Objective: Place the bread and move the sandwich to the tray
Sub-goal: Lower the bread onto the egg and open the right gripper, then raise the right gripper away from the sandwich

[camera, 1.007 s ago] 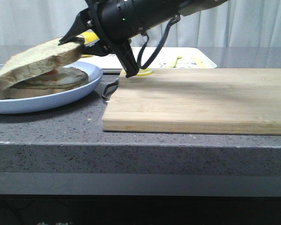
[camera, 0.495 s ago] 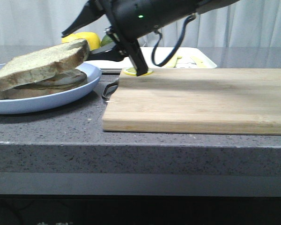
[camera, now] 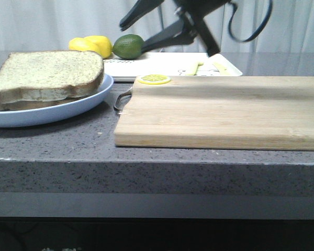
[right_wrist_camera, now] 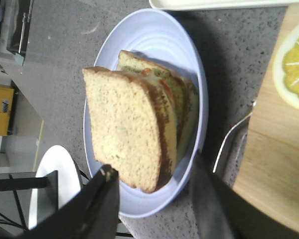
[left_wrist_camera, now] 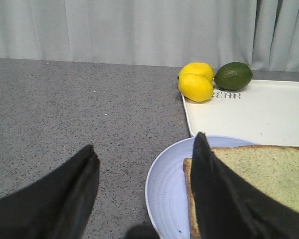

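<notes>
The bread point(camera: 47, 73) lies flat on top of the sandwich point(camera: 21, 104) on the pale blue plate point(camera: 68, 112) at the left. From the right wrist view the bread point(right_wrist_camera: 124, 129) covers the egg layer of the sandwich point(right_wrist_camera: 182, 104). My right gripper point(camera: 132, 36) is open and empty, raised above the table to the right of the plate, in front of the white tray point(camera: 225, 67). My left gripper point(left_wrist_camera: 144, 144) is open and empty, over the table by the plate point(left_wrist_camera: 169, 184) on the side away from the cutting board, with one finger in front of the bread point(left_wrist_camera: 269, 169).
A wooden cutting board point(camera: 220, 110) with a metal handle fills the middle and right, a lemon slice point(camera: 153, 79) at its far left corner. Two lemons point(camera: 91, 44) and a lime point(camera: 128, 46) sit at the tray's far left corner. The table's front edge is near.
My right gripper let go of the bread, which dropped from tilted to flat on the sandwich. The gripper then rose and drew back to the right.
</notes>
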Controlling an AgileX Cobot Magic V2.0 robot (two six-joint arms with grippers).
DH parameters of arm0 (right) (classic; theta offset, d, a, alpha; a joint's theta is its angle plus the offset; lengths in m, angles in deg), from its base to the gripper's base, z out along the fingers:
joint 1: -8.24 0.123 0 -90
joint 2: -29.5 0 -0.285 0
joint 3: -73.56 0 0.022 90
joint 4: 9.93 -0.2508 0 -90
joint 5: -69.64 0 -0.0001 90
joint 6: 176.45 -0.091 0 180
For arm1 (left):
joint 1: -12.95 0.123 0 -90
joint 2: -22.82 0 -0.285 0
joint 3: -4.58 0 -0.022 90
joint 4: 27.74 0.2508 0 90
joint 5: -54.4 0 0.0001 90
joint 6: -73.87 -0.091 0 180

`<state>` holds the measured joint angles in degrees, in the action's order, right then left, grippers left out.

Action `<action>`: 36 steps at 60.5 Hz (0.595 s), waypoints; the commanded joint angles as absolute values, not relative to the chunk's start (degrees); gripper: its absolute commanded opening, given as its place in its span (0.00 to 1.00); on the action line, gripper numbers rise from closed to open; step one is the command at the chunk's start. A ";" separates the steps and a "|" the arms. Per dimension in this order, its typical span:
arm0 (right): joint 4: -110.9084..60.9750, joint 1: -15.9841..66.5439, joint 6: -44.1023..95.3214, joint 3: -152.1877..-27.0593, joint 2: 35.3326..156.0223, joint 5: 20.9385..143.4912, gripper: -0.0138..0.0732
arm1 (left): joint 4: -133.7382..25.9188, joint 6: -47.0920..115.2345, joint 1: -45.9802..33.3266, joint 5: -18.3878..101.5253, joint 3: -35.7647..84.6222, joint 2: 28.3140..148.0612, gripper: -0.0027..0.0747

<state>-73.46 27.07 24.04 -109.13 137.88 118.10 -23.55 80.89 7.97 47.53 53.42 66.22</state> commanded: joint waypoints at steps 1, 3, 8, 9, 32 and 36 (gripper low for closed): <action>-71.84 25.83 24.24 -111.18 131.40 120.41 0.39 | -23.87 81.15 7.63 52.31 51.21 66.51 0.55; -70.66 25.24 24.24 -111.18 130.21 120.94 0.32 | -23.87 81.15 7.63 52.31 51.21 66.51 0.55; -67.61 23.28 24.24 -111.18 127.46 122.73 0.10 | -23.87 81.15 7.63 52.31 51.21 66.51 0.55; -67.06 22.88 24.24 -111.18 127.04 123.14 0.07 | -23.87 81.15 7.63 52.31 51.21 66.51 0.55; -29.88 12.14 11.49 -107.03 112.64 122.67 0.09 | -23.87 81.15 7.63 52.31 51.21 66.51 0.55; -23.89 11.33 9.35 -103.51 109.73 120.54 0.09 | -23.87 81.15 7.63 52.31 51.21 66.51 0.55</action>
